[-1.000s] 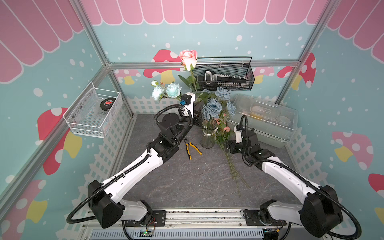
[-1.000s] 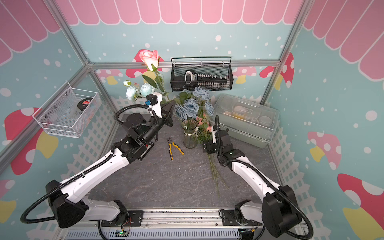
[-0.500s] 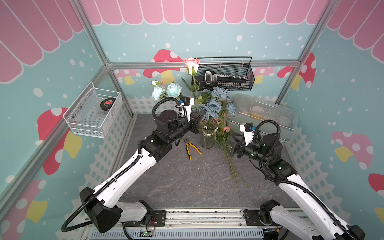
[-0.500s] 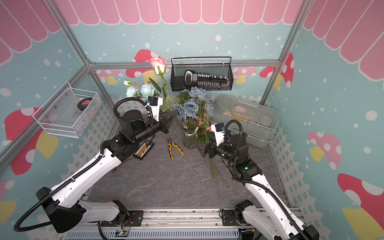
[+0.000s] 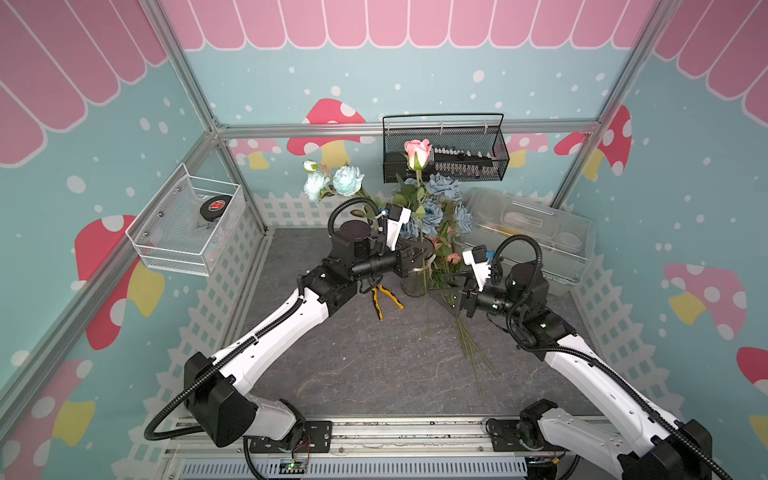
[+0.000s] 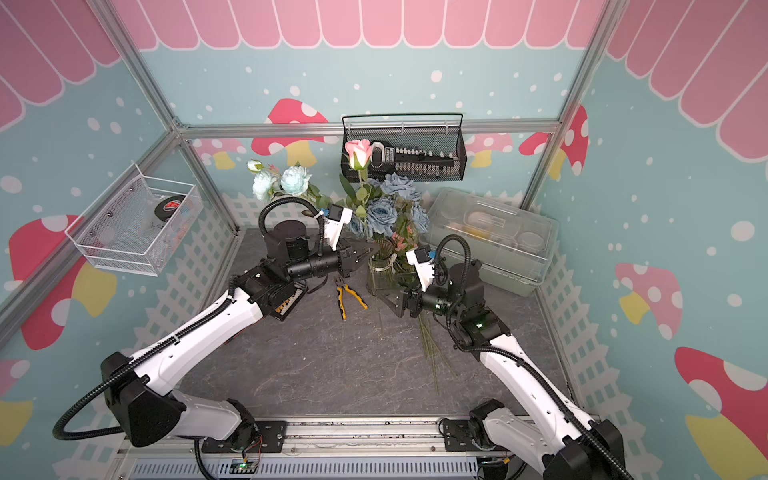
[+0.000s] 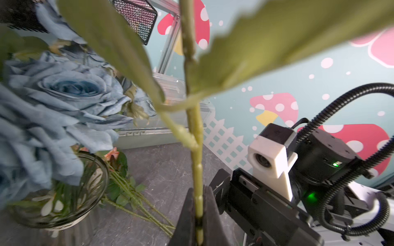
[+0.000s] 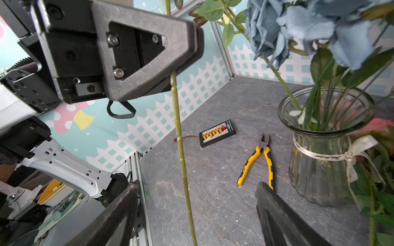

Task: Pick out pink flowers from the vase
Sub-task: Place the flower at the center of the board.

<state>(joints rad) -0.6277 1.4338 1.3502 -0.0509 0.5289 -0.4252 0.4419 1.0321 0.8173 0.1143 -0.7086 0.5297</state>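
A pink rose [image 5: 417, 151] [image 6: 358, 152] stands upright on a long green stem [image 7: 197, 153]. My left gripper [image 5: 424, 253] [image 6: 372, 250] [image 7: 198, 204] is shut on that stem, beside the clear ribbed vase [image 5: 413, 282] [image 6: 380, 274] [image 8: 324, 166]. The stem's lower part [image 8: 181, 149] hangs outside the vase, between the fingers of my open right gripper [image 5: 446, 291] [image 6: 386, 297] [image 8: 197, 189] without touching them. More pink flowers [image 5: 453, 257] lie on the table right of the vase, their stems [image 6: 432, 353] pointing to the front. Dusty-blue roses [image 5: 444, 187] stay in the vase.
Yellow-handled pliers [image 5: 382, 297] [image 8: 260, 157] lie left of the vase, a small black connector board [image 8: 217, 133] beyond them. A translucent plastic box [image 5: 528, 232] fills the back right. A black wire basket [image 5: 444, 153] and a white mesh basket [image 5: 187, 224] hang on the walls.
The left gripper has carried the pink rose down and to the right. The right arm has risen from the table and brought its open jaws around the hanging stem, narrowing slightly.
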